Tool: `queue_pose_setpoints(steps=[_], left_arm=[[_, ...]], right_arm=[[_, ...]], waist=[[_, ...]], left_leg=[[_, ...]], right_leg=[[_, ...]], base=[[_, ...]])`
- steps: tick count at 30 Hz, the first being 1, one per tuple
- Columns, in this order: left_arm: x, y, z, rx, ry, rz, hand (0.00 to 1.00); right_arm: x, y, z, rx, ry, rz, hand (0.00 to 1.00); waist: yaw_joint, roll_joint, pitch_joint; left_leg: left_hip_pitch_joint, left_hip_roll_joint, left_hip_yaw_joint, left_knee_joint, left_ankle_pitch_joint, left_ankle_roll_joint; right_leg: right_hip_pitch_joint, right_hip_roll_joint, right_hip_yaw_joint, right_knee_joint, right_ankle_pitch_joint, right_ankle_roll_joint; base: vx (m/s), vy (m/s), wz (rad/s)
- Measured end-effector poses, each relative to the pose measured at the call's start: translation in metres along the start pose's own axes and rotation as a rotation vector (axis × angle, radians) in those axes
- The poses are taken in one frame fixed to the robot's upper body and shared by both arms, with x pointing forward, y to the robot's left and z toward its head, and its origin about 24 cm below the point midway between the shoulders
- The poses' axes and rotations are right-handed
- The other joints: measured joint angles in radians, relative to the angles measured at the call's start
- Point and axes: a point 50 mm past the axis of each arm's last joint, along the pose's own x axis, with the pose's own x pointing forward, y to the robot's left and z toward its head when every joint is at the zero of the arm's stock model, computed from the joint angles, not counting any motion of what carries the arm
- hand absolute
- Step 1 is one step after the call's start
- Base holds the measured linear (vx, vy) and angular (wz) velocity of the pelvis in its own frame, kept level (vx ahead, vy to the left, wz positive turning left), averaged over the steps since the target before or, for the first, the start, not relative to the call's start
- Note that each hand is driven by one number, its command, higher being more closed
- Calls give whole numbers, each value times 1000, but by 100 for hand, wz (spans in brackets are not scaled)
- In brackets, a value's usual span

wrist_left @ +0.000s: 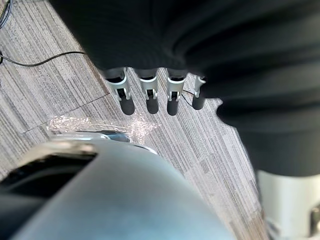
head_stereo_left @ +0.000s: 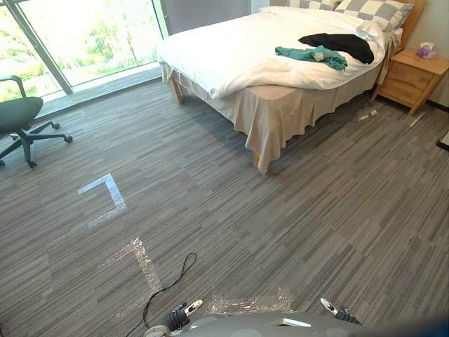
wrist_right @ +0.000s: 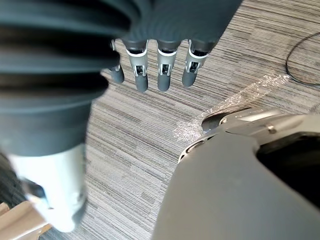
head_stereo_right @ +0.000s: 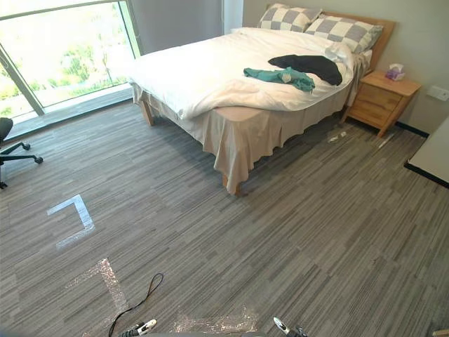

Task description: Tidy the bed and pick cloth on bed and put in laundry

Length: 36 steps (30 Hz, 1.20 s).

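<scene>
Left hand (wrist_left: 148,94) and right hand (wrist_right: 165,75) slack-fingered, empty; beyond tape-marked carpet (head_stereo_left: 295,225), bed (head_stereo_left: 224,60) with teal cloth (head_stereo_left: 312,56), black cloth (head_stereo_left: 342,44).

Pretty clearly a bedroom: wooden-framed bed with a white duvet (head_stereo_right: 203,70) and 2 grey-and-white checked pillows (head_stereo_right: 345,31), a light wooden nightstand (head_stereo_right: 379,98) right beside it, grey striped carpet (head_stereo_right: 280,232), big floor-to-ceiling window (head_stereo_right: 63,56).

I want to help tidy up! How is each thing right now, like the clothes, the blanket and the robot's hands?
Black cloth: crumpled on the duvet.
Teal cloth: crumpled beside it.
Duvet: rumpled.
Nightstand: drawers shut.
Left hand: open, empty.
Right hand: open, empty.
</scene>
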Motion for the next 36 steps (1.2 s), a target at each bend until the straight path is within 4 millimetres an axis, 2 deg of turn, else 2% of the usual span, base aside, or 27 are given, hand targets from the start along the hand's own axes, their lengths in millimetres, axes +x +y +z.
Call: queue_pose_setpoints(steps=[3,7,15,17,19,21,23,25,26,27,29,30,31,32,34,35,36], left_arm=[[0,0,0,4,1,1,0],[0,1,1,22,2,2,0],[1,2,1,68,38,14,0],[1,3,3,98,41,15,0],[0,9,6,160,53,29,0],[-1,15,9,182,52,47,0],[-1,17,12,192,54,58,0],[-1,17,11,196,62,65,0],[0,16,10,207,75,66,0],[1,14,10,204,77,62,0],[3,7,12,214,70,45,0],[5,1,15,224,63,32,0],[6,-1,17,224,55,28,0],[5,1,15,202,51,35,0],[3,8,13,186,52,54,0],[1,13,12,181,55,70,0],[1,16,12,181,56,77,0]], right_arm=[[2,6,6,16,-13,9,0],[4,11,10,21,-23,21,0],[5,15,13,55,-40,14,0],[5,15,13,66,-47,3,0],[7,21,20,77,-64,2,0],[7,28,21,116,-70,8,0],[6,29,18,148,-62,5,0],[6,28,16,158,-56,1,0],[6,27,16,162,-55,0,0],[6,25,17,164,-57,-3,0],[6,21,19,183,-61,-13,0],[6,13,22,208,-72,-34,0],[6,11,22,224,-71,-39,0],[5,11,15,227,-52,-41,0],[2,11,6,225,-30,-34,0],[1,15,2,233,-25,-21,0],[1,16,1,233,-20,-18,0]], waist=[[1,3,-2],[5,-13,9],[4,-18,14],[4,-22,20],[7,-45,62],[8,-64,94],[7,-74,107],[3,-70,107],[-9,-59,114],[-11,-54,117],[-14,-27,133],[-19,-5,149],[-19,2,149],[-11,6,145],[-4,-21,128],[-1,-42,119],[-1,-52,113]], left_leg=[[18,-3,7,-16,0,-8],[41,-4,14,-32,1,-12],[63,-5,24,-62,6,-18],[60,-5,41,-59,2,-13],[58,-7,92,-14,-20,-2],[47,-1,130,45,-47,4],[40,27,161,95,-79,-12],[48,49,188,99,-88,-25],[62,64,195,92,-88,-30],[69,73,204,88,-88,-34],[91,100,229,74,-89,-40],[106,122,243,71,-93,-46],[112,140,251,75,-100,-57],[118,165,275,84,-113,-83],[119,185,297,103,-128,-113],[120,204,315,126,-147,-145],[124,218,322,138,-163,-169]], right_leg=[[16,-1,-1,-20,4,7],[34,-1,-2,-28,3,20],[26,-2,1,-13,-8,19],[-20,-11,12,71,-50,21],[-101,-43,14,240,-128,49],[-121,-80,-40,299,-164,40],[-114,-94,-110,296,-163,31],[-110,-84,-135,277,-139,14],[-98,-65,-136,258,-123,11],[-97,-58,-140,254,-115,20],[-106,-52,-172,295,-99,48],[-152,-62,-190,383,-120,62],[-179,-84,-207,411,-146,56],[-215,-131,-243,431,-149,52],[-245,-177,-273,426,-129,55],[-272,-202,-267,412,-105,54],[-286,-212,-263,403,-93,50]], base=[[57,37,-5],[3,6,-1],[-33,5,-2],[-51,24,-22],[-55,27,-54],[-45,9,-52],[2,-21,-48],[65,-46,-46],[90,-84,-34],[67,-77,-39],[24,-61,-37],[8,-60,-26],[41,-62,-41],[70,-67,-41],[134,-161,-42],[243,-332,-49],[318,-445,-61]])
